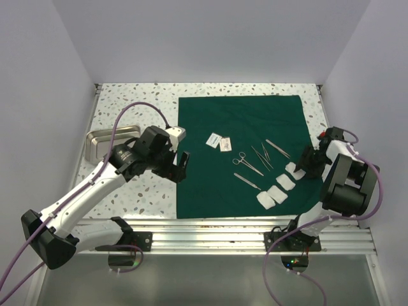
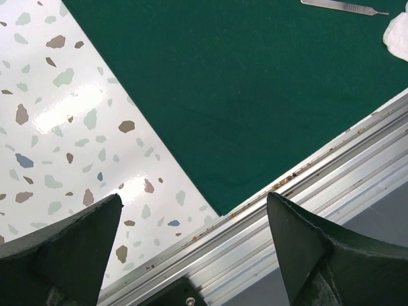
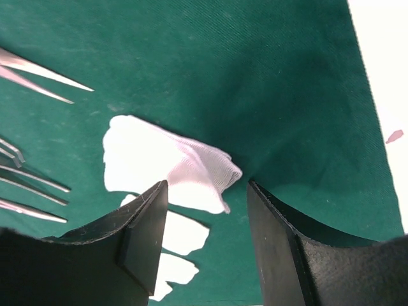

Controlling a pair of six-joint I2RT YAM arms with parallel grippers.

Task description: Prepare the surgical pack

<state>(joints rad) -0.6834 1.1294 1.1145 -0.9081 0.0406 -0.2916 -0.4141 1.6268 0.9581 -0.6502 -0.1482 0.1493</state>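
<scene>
The drape lies spread flat on the bench, covering its middle and right part, with its near edge along the rail at the bench's near edge. The left gripper hangs over the drape's left edge, not far from the drape's near left corner. Its fingers stand as wide apart as they go and hold nothing; the wrist view shows only speckled bench, green cloth and rail between them. A steel tray sits near the bench's left edge, partly hidden by that arm. The right gripper is low over the drape close to the bench's right edge. Its fingers are parted about halfway and straddle the puckered corner of a gauze; the cloth lies loose between them, not pinched. This gauze is the farthest of 4 in a slanting row running toward the near edge. Toward the bench's middle lie scissors, tweezers, a second slim tool and a scalpel handle, all on the drape. 2 small packets rest side by side farther in, well apart from both grippers.
</scene>
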